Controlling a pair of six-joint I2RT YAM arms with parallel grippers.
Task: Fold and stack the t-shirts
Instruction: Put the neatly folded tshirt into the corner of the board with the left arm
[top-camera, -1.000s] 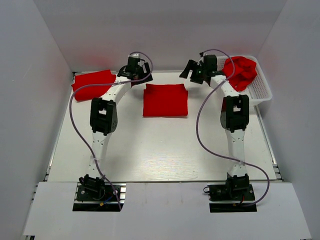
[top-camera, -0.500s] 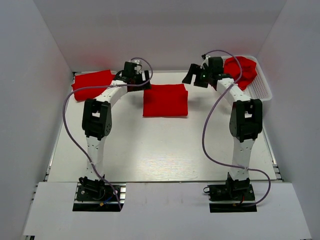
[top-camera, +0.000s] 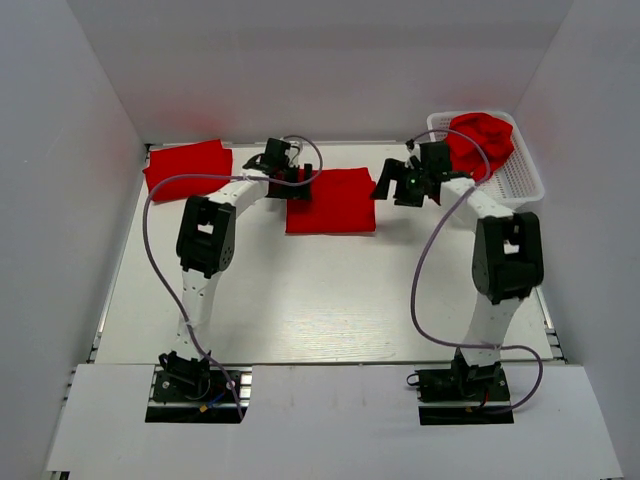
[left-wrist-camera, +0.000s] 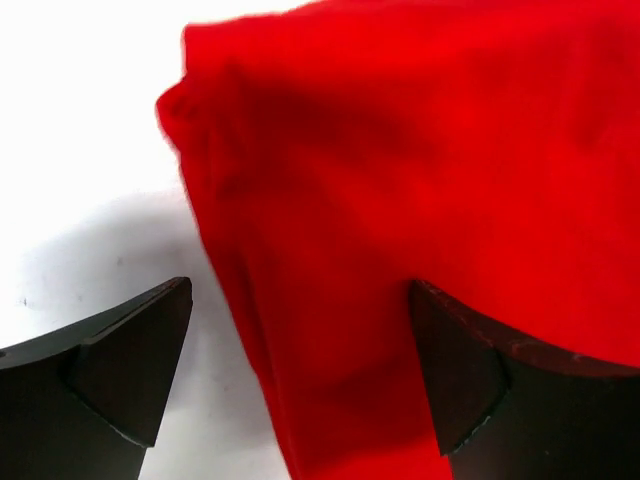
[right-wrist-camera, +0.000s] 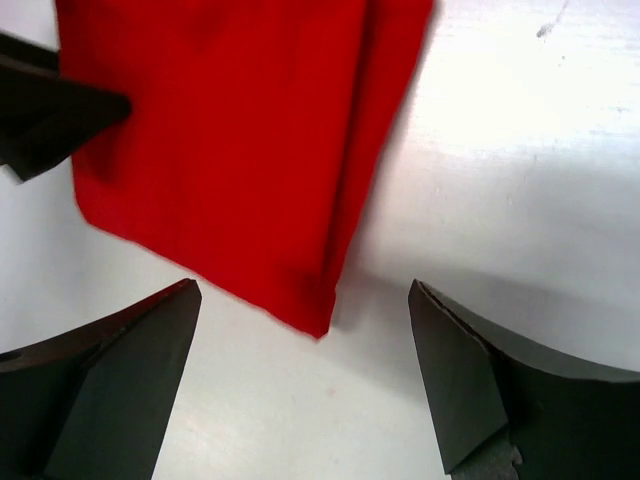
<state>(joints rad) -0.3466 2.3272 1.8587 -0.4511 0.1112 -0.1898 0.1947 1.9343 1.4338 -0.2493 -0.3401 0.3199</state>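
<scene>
The left pincer (top-camera: 299, 186) and right pincer (top-camera: 392, 187), both spread wide and empty, flanked the one folded middle shirt (top-camera: 335, 203), past mid-tabletop (top-camera: 320, 300); the left pincer hid part of its left edge. Farther off, one folded corner shirt (top-camera: 188, 167) lay in the far left corner. One basket (top-camera: 528, 182) in the far right corner held a crumpled red heap (top-camera: 482, 143), its count unclear.

— Inspector: Folded shirts on the table (top-camera: 300, 300)?
— Clerk: Two, sir: left shirt (top-camera: 187, 167) and centre shirt (top-camera: 335, 203), lying well apart.
— Inspector: Baskets?
— Clerk: One basket (top-camera: 525, 185), holding one crumpled red heap (top-camera: 483, 143). The shirts within it cannot be counted.
— Inspector: Arms?
— Clerk: Two: left arm (top-camera: 205, 235), right arm (top-camera: 508, 255). One table.
</scene>
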